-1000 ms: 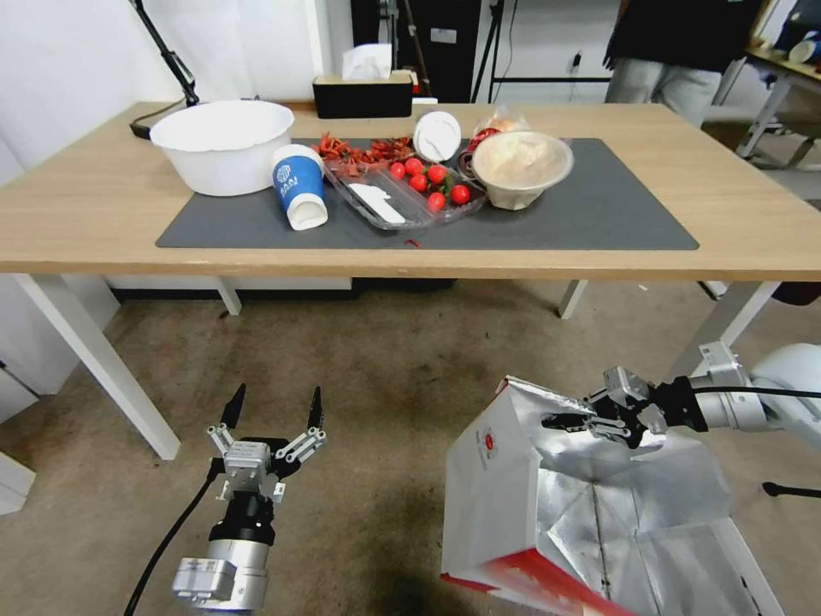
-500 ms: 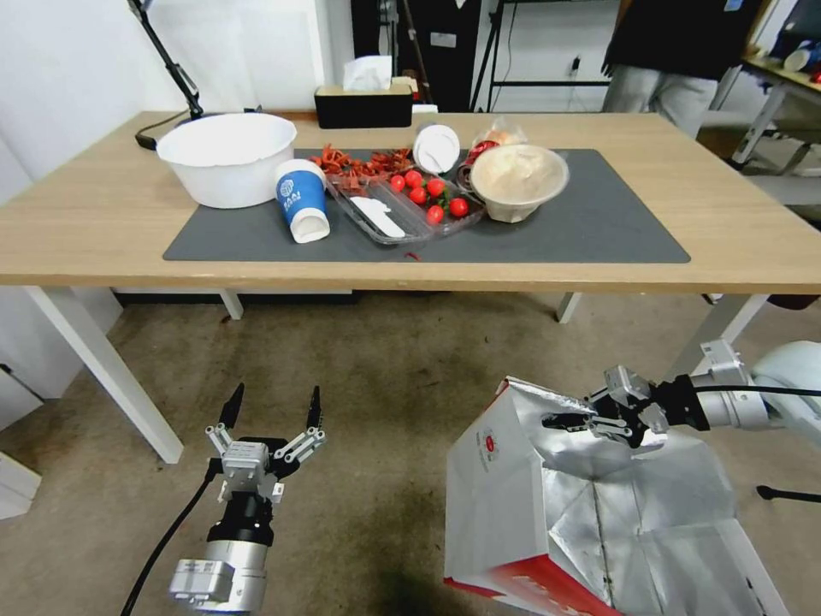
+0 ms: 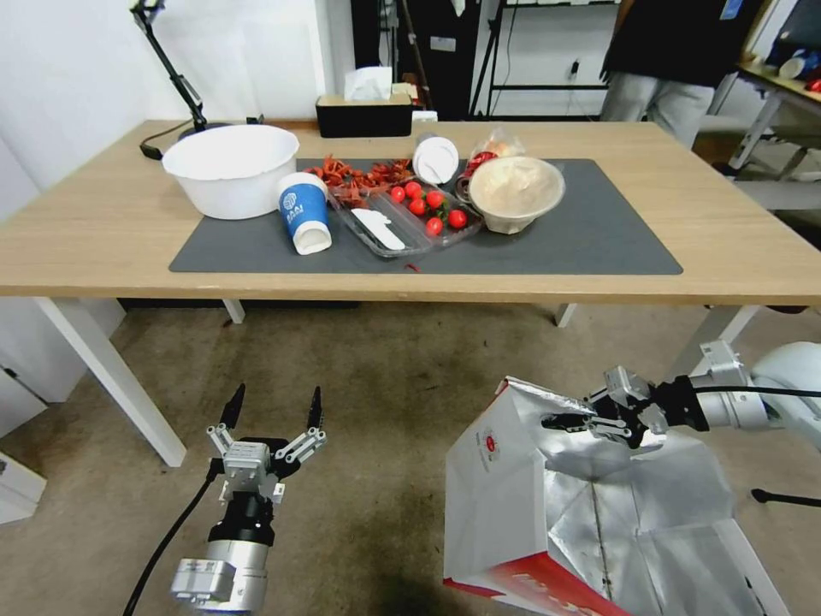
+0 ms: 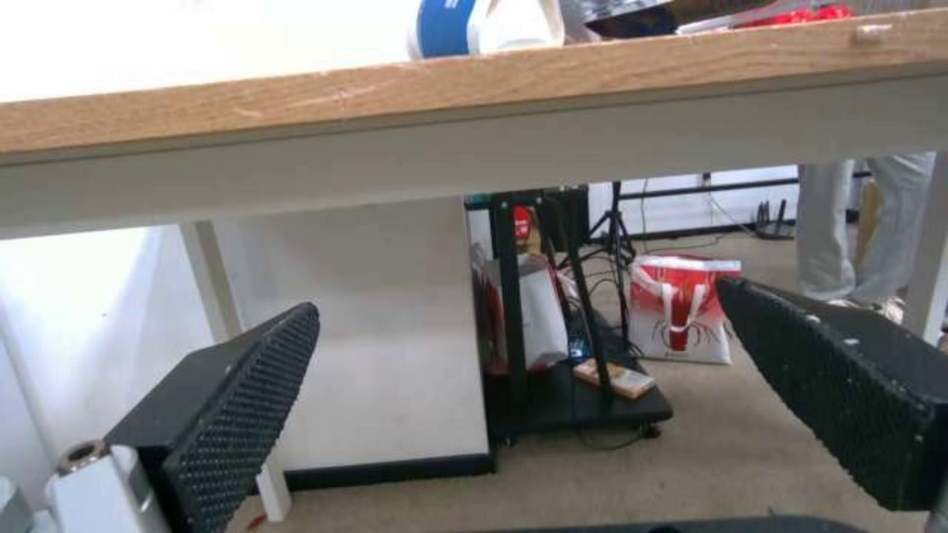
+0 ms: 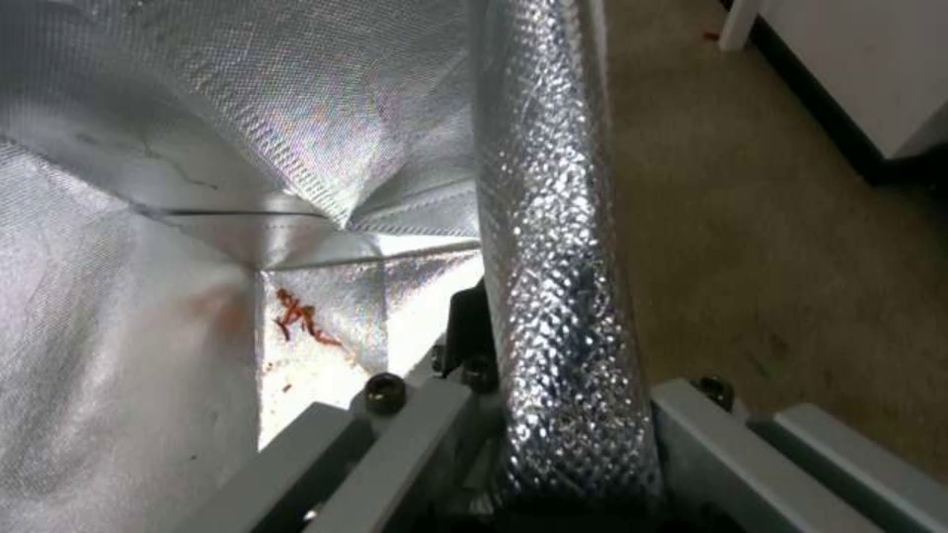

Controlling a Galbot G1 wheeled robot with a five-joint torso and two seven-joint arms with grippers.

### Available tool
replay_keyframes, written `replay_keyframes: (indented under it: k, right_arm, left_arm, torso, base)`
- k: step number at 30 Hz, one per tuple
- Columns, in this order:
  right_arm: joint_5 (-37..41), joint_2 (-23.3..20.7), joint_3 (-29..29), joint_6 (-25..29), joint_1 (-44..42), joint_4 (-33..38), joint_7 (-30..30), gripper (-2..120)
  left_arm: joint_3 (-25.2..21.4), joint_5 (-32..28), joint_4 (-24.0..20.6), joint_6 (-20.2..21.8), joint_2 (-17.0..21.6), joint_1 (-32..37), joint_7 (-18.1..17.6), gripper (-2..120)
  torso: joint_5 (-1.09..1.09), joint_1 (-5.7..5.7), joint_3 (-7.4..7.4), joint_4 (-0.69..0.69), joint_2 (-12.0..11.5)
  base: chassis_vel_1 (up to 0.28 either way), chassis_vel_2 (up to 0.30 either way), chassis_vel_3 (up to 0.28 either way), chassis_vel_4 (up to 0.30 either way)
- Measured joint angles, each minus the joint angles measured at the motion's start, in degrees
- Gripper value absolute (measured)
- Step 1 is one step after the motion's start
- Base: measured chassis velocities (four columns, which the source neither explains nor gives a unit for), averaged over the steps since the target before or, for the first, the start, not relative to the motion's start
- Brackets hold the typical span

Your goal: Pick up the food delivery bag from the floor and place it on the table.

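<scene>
Food delivery bag [image 3: 513,488] rim pinched by tilted right end effector [image 3: 571,421].

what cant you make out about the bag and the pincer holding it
- Food delivery bag bottom: cut off by the head view's lower edge, so contact with the floor is unclear.
- Right pincer fingertips: right wrist view, hidden by the foil wall.
- Round logo: head view, too small to read.

Food delivery bag [image 3: 513,496] base cut off by frame edge; right claw [image 3: 571,421] fingertips possibly hidden by foil rim.
</scene>
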Motion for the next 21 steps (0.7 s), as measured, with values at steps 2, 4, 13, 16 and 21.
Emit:
replay_keyframes:
  k: [2, 4, 13, 16, 21]
  right_arm:
    - [0.0, 0.0, 0.0, 0.0, 0.1, -0.1, 0.0, 0]
    - [0.0, 0.0, 0.0, 0.0, 0.1, -0.1, 0.0, 0]
    - [0.0, 0.0, 0.0, 0.0, 0.1, -0.1, -0.1, 0]
    - [0.0, 0.0, 0.0, 0.1, 0.0, -0.1, -0.2, 0]
    - [-0.1, 0.0, 0.0, 0.1, 0.1, -0.1, -0.2, 0]
  left_arm:
    - [0.0, 0.0, 0.0, 0.0, 0.0, 0.0, 0.0, 100]
    - [0.0, 0.0, 0.0, 0.0, 0.0, 0.0, 0.0, 100]
    - [0.0, 0.1, 0.0, 0.0, 0.0, 0.0, 0.0, 100]
    - [0.0, 0.1, -0.1, 0.0, 0.0, 0.0, 0.0, 100]
    - [0.0, 0.3, -0.2, 0.0, 0.0, 0.1, 0.0, 100]
  torso:
    - [0.00, 0.24, 0.47, 0.00, 0.7]
    - [0.00, 0.33, 0.66, 0.00, 1.0]
    - [0.00, 1.18, 2.06, 0.00, 3.2]
    - [0.00, 1.44, 2.44, 0.00, 3.9]
    - [0.00, 1.93, 3.23, 0.00, 5.1]
  base:
    - [0.000, 0.000, 0.000, 0.000]
    - [0.000, 0.000, 0.000, 0.000]
    - [0.000, 0.000, 0.000, 0.000]
    - [0.000, 0.000, 0.000, 0.000]
    - [0.000, 0.000, 0.000, 0.000]
